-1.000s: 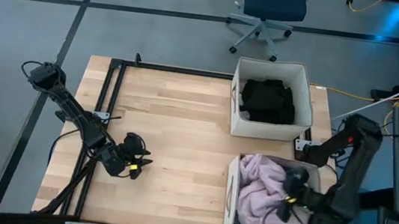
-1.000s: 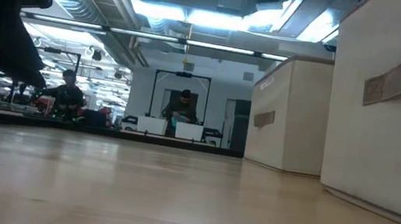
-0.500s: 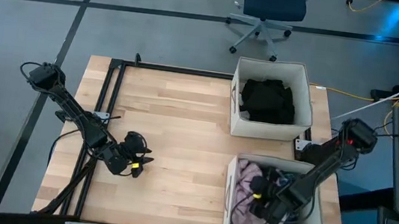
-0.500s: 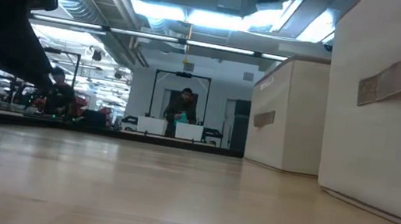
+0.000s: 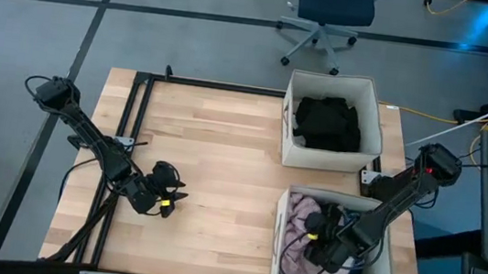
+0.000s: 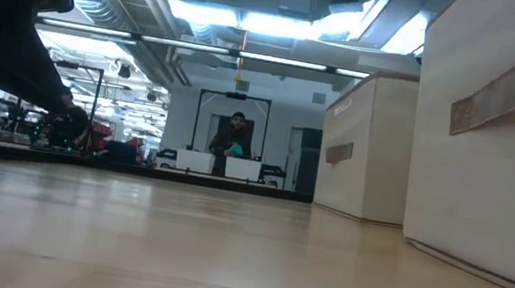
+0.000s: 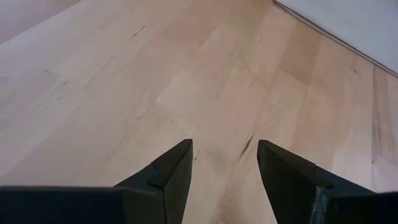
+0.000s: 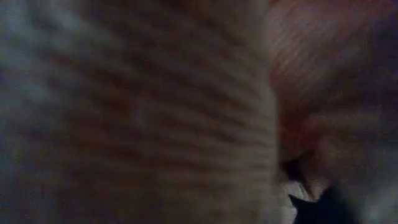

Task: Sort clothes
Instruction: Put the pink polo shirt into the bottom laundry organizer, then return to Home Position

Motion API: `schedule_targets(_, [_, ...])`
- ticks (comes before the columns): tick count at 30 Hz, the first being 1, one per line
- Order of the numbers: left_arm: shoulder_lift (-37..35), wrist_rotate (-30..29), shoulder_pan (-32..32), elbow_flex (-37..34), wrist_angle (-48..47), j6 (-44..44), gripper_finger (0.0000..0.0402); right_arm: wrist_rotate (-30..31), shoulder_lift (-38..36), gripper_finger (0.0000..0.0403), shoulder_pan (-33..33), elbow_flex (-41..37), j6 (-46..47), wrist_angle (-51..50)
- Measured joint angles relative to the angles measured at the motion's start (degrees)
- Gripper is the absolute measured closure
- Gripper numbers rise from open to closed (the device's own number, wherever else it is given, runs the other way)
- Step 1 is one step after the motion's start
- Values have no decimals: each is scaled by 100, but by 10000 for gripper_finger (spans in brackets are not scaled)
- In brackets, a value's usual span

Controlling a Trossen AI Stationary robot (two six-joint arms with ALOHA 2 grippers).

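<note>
Pale pink garment (image 5: 301, 219), black garment (image 5: 327, 121)

Two dark jointed arms were seen, black cables looped alongside; a small yellow marking was carried near the left gripper (image 5: 166, 200), dark wedge-shaped fingers (image 7: 165, 174) shown.

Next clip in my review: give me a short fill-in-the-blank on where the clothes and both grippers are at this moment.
1. The pale pink soft garment lies in the square beige fabric bin nearest the ____ arm.
2. The other square beige fabric bin holds ____ clothing.
3. The left gripper hovers over bare ____ table, its fingers open.
4. The right gripper is down inside the bin holding the ____ garment.

Missing words: right; black; wooden; pink
</note>
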Motion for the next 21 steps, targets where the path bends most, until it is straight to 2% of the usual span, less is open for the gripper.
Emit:
schedule_targets(6, [0, 115, 0, 0, -9, 103, 229, -307, -234, 151, 2, 901, -18, -1351])
schedule_targets(10, [0, 129, 0, 0, -5, 142, 229, -495, -375, 116, 4, 1730, -23, -2530])
schedule_targets(16, [0, 129, 0, 0, -2, 195, 229, -447, -391, 110, 3, 3187, -66, -4022])
schedule_targets(18, [0, 129, 0, 0, -4, 195, 229, -124, -391, 115, -49, 3594, -222, -4380])
schedule_targets(21, [0, 129, 9, 0, -2, 195, 229, 810, -413, 127, -188, 3975, -911, -4524])
